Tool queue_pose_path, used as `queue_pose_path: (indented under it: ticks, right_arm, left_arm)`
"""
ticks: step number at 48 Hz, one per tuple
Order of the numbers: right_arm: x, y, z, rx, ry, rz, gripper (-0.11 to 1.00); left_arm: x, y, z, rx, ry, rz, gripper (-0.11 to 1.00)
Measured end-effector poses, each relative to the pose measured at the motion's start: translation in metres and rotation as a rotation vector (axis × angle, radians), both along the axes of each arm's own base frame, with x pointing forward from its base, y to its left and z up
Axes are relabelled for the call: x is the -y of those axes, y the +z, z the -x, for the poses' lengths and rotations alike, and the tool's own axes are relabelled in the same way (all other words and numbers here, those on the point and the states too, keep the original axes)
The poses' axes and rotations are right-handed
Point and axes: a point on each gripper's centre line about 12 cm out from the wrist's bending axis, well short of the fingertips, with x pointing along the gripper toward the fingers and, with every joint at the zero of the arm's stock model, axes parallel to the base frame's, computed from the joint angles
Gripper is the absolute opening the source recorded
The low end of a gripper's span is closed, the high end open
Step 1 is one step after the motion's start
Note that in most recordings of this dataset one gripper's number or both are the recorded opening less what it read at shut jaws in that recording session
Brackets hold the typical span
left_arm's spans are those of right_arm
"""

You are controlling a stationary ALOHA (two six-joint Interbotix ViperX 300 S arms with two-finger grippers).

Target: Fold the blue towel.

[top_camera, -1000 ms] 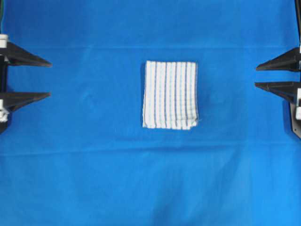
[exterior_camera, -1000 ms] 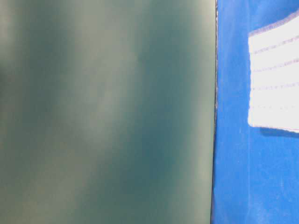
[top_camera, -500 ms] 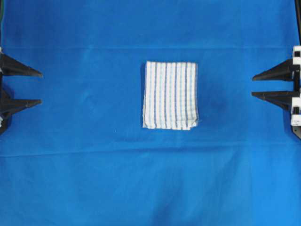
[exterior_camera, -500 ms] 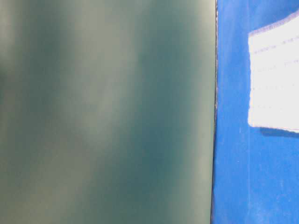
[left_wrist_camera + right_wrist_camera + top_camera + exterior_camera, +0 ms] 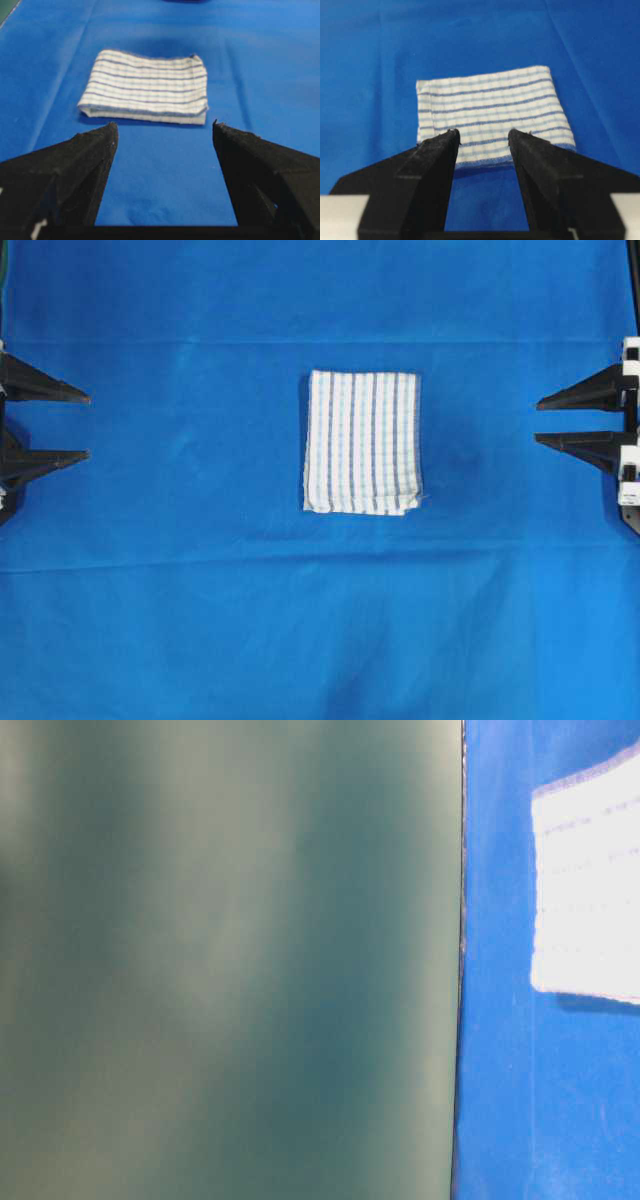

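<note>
The blue towel [image 5: 362,442], white with light and dark blue stripes, lies folded into a small rectangle at the middle of the blue table covering [image 5: 200,600]. It also shows in the left wrist view [image 5: 147,86], the right wrist view [image 5: 490,112] and at the right edge of the table-level view [image 5: 590,890]. My left gripper [image 5: 88,425] is open and empty at the far left edge, well away from the towel. My right gripper [image 5: 537,421] is open and empty at the far right edge, also apart from it. In the wrist views the left gripper [image 5: 165,131] and the right gripper [image 5: 483,135] hold nothing.
The plain blue covering spans the whole table, with faint crease lines across it. A blurred grey-green surface [image 5: 230,960] fills the left two thirds of the table-level view.
Both grippers moved a little lower, the left one also outward, between one second and half a second ago, and have held still since. The towel has not moved.
</note>
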Motion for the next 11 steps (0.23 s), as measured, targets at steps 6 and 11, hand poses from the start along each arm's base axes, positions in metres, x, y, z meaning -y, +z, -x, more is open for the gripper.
queue_pose_path:
  ticks: [6,11]
  right_arm:
    - [0.0,0.0,0.0,0.0,0.0,0.0,0.51]
    - [0.0,0.0,0.0,0.0,0.0,0.0,0.51]
  left_arm:
    - [0.0,0.0,0.0,0.0,0.0,0.0,0.71]
    - [-0.0002,0.0002,0.0002,0.002,0.002,0.0,0.71]
